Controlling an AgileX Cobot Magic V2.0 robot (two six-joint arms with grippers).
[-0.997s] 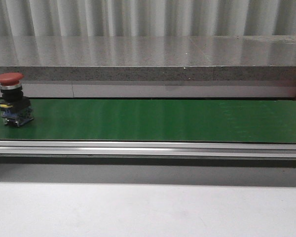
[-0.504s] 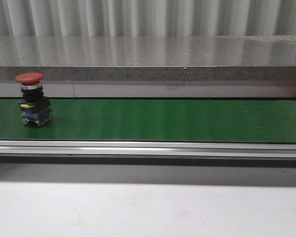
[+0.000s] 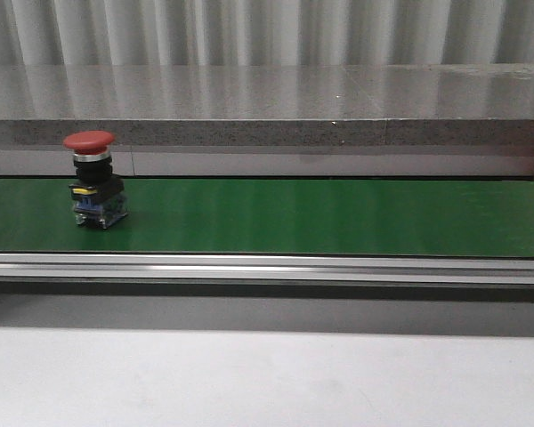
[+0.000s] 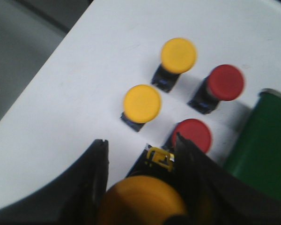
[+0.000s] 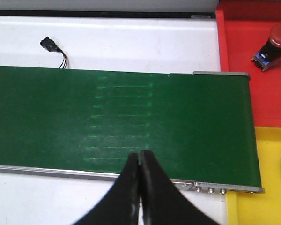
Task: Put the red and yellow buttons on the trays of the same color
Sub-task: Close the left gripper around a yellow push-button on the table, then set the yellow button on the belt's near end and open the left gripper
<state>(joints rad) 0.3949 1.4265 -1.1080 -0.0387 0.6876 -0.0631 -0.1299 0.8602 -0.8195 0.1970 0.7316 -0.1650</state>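
In the front view, a red button (image 3: 93,179) with a mushroom cap is seen standing upright on the green conveyor belt (image 3: 320,216), toward 9 o'clock on the belt; neither arm is shown there.

In the left wrist view, the left gripper (image 4: 140,176) is seen pinching a yellow button (image 4: 143,199), its dark fingers (image 4: 91,178) set on either side of the button's body. Beyond it, on the white table (image 4: 75,84), four more buttons are laid out: two yellow ones (image 4: 141,103) (image 4: 178,55) and two red ones (image 4: 192,135) (image 4: 225,83). The end of the belt (image 4: 260,150) is seen at about 3 o'clock.

In the right wrist view, the right gripper (image 5: 140,180) is held over the belt (image 5: 122,119) with its fingers pressed together and nothing between them. A red tray (image 5: 236,70) is found at about 2 o'clock, with a red button (image 5: 271,47) standing in it. A yellow tray (image 5: 257,187) lies at about 4 o'clock, just beside the red one. A small black connector (image 5: 51,47) with wires rests on the white surface at about 10 o'clock.
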